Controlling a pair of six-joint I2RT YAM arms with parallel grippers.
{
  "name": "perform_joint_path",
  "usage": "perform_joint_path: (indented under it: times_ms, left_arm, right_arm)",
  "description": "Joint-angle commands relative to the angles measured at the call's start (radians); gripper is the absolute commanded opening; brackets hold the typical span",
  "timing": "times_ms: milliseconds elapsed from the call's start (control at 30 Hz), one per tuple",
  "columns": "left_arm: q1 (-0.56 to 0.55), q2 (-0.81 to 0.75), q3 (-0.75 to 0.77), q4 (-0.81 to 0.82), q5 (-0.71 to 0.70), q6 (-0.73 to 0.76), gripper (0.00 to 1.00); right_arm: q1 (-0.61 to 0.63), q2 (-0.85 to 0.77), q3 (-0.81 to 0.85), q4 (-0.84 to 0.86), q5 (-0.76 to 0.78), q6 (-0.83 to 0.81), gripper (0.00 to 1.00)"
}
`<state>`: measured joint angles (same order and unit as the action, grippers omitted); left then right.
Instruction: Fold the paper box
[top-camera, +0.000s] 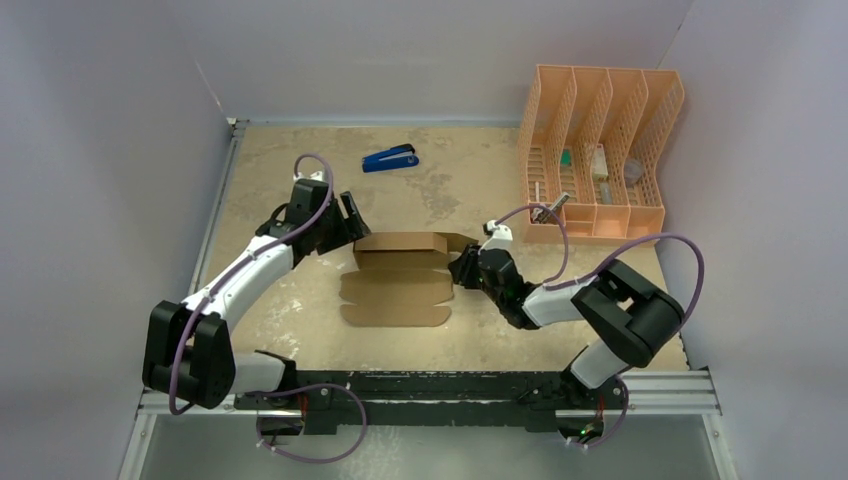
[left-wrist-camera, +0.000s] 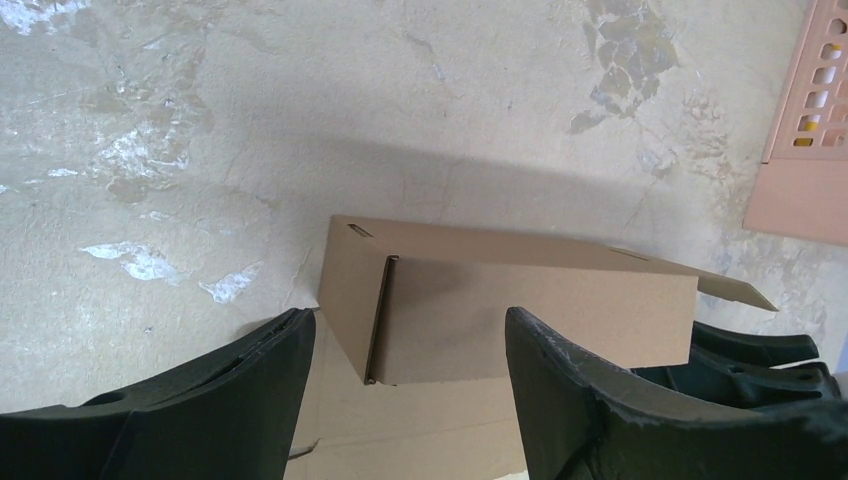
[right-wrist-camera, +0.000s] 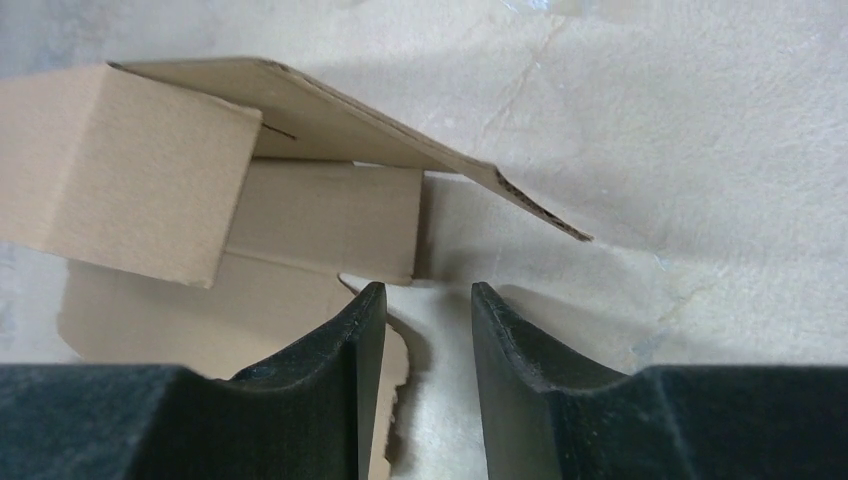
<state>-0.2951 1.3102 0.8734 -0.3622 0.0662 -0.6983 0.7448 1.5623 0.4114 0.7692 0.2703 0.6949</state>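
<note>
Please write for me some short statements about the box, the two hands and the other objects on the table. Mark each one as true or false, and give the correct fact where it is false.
1. The paper box is only partly folded: one part stands up and flat flaps lie in front of it. True.
2. The left hand is shut on the paper box. False: its fingers are wide apart and it holds nothing.
3. The blue stapler lies inside the orange organizer. False: it lies on the bare table, to the left of the organizer and beyond the box.
4. The right hand is open, at the right end of the box. True.
</note>
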Motion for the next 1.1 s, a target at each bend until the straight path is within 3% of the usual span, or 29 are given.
perform_joint_path:
  times_ms: [0, 400, 733, 967, 1067]
  left_arm:
    - [0.01, 0.002, 0.047, -0.001, 0.01, 0.035, 0.7]
    - [0.01, 0.042, 0.028, 0.029, 0.078, 0.016, 0.69]
    - [0.01, 0.042, -0.005, 0.083, 0.13, -0.043, 0.67]
    - [0.01, 0.03, -0.023, 0.116, 0.147, -0.085, 0.65]
    - [0.01, 0.022, -0.027, 0.116, 0.139, -0.087, 0.65]
  right_arm:
    - [-0.005, 0.045, -0.007, 0.175, 0.004, 0.067, 0.41]
    - [-0.006, 0.206, 0.05, 0.246, -0.035, 0.115, 0.37]
    - [-0.004, 0.173, 0.107, 0.266, -0.083, -0.026, 0.01]
    - [0.011, 0.188, 0.147, 0.299, -0.17, -0.135, 0.0]
    - [0.016, 0.2, 0.153, 0.302, -0.177, -0.161, 0.04]
